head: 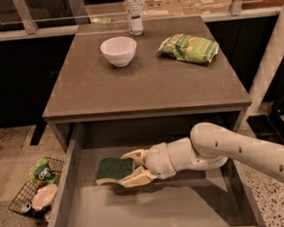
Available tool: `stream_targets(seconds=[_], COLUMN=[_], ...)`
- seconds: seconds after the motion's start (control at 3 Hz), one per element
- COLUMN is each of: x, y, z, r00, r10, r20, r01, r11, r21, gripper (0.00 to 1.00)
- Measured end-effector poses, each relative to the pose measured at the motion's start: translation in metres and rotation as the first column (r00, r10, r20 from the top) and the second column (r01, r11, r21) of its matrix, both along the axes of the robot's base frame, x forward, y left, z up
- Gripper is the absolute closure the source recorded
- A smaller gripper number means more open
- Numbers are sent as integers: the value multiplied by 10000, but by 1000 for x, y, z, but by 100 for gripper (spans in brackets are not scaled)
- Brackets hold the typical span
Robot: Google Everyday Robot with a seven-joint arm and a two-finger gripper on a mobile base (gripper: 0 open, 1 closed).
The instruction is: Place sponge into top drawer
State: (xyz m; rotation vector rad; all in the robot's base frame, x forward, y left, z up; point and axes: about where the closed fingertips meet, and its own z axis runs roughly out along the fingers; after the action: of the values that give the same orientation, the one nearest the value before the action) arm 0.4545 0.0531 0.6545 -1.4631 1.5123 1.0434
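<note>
The sponge [113,169], dark green on top with a pale yellow base, is inside the open top drawer [153,210], left of its middle. My gripper [131,168] reaches in from the right on a white arm, its cream fingers [135,178] opening around the sponge's right end. The sponge is level, just above or on the drawer's flat grey bottom; I cannot tell if it touches.
On the table top [145,86] stand a white bowl [118,50], a green snack bag [189,48] and a clear bottle [134,11]. A wire basket [36,191] with trash sits on the floor to the left of the drawer.
</note>
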Motion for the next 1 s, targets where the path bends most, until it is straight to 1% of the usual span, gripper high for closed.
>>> stream_targets(seconds=[0.67, 1.0], x=[-2, -2], y=[3, 5], z=[0, 0], r00=[10000, 9999], r10=[71, 106], r20=[-11, -16], r01=[-71, -106], r11=[10000, 9999], r21=[13, 20], gripper=[15, 0])
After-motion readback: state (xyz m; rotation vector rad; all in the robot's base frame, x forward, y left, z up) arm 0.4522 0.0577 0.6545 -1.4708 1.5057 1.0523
